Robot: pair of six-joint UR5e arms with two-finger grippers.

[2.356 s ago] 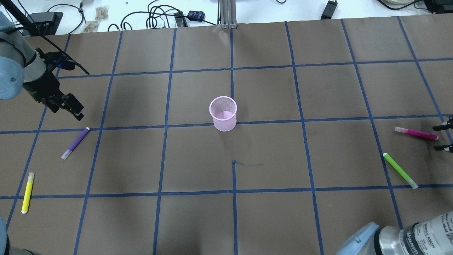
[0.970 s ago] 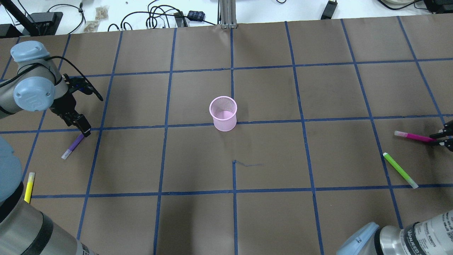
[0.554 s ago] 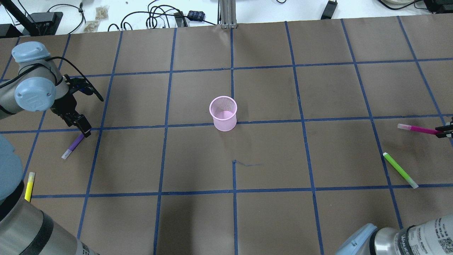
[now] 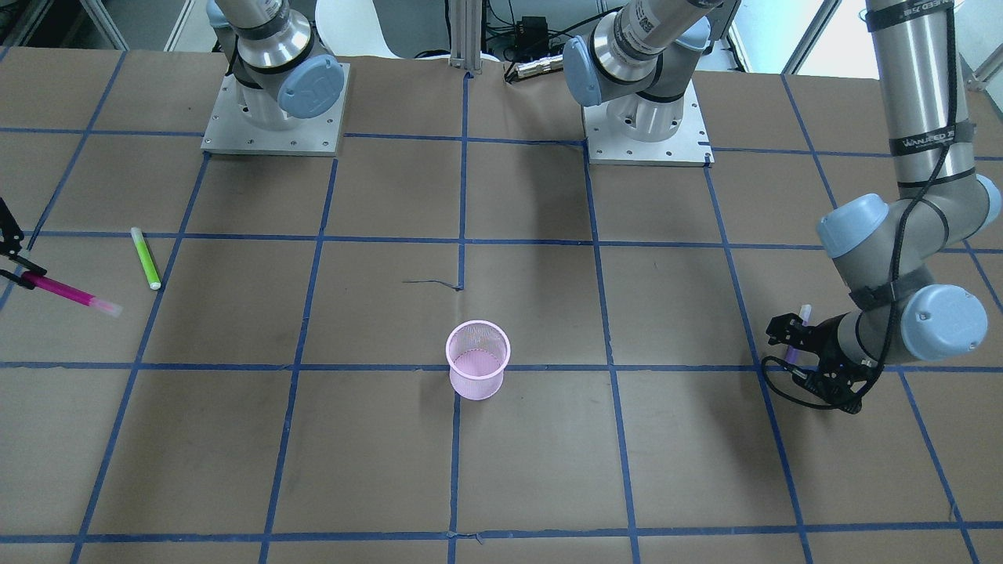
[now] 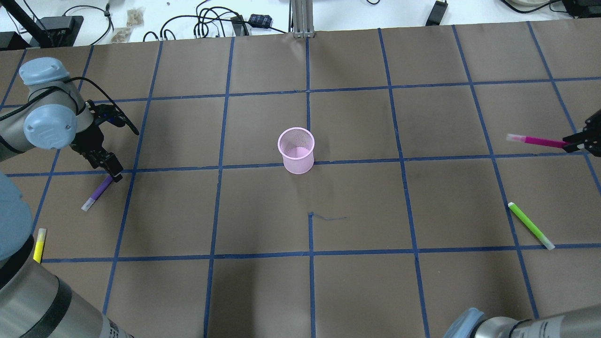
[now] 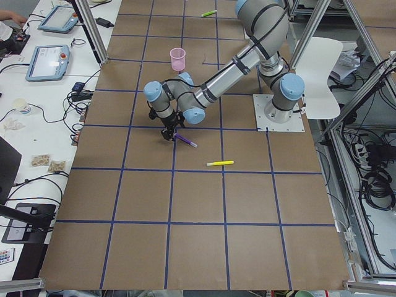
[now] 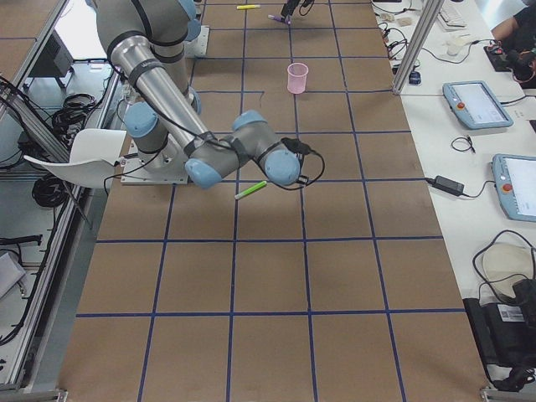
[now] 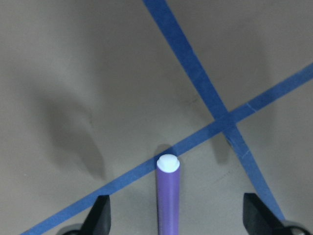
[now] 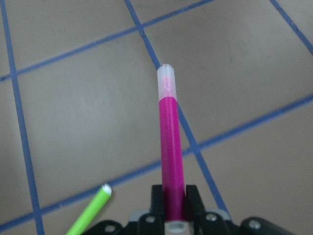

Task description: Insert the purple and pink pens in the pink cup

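- Lifted off the paper since a moment ago, the magenta-pink plastic pen with the clear cap (image 5: 535,140) now hangs roughly level over the table's right side. It sits farther up the overhead view than the spot where it lay.
- The right arm's black two-finger gripper (image 9: 173,196) is clamped tight on the pen's back end, with the capped tip pointing out ahead.
- The left arm's black two-finger gripper (image 8: 178,215) has come down over one end of the slim purple plastic pen (image 5: 98,191). That pen lies flat on the brown paper table cover (image 5: 357,206).
- In the left wrist view the jaws stand wide apart on either side of the purple barrel and grip nothing.
- By my reading, the pink pick is done and only its carry to the cup remains. The purple grasp has not yet been closed.
- The pink wire-mesh cup (image 5: 296,151) stands upright at the table's middle with its mouth open upward. It is well apart from both pens, and no pen is in it.
- The cup looks light, so a pen dropped in at a slant might tip it. The pink pen, held by one end, would likely need turning upright first.
- A lime-green pen (image 5: 530,225) and a yellow pen (image 5: 38,244) lie off to the sides, untouched.
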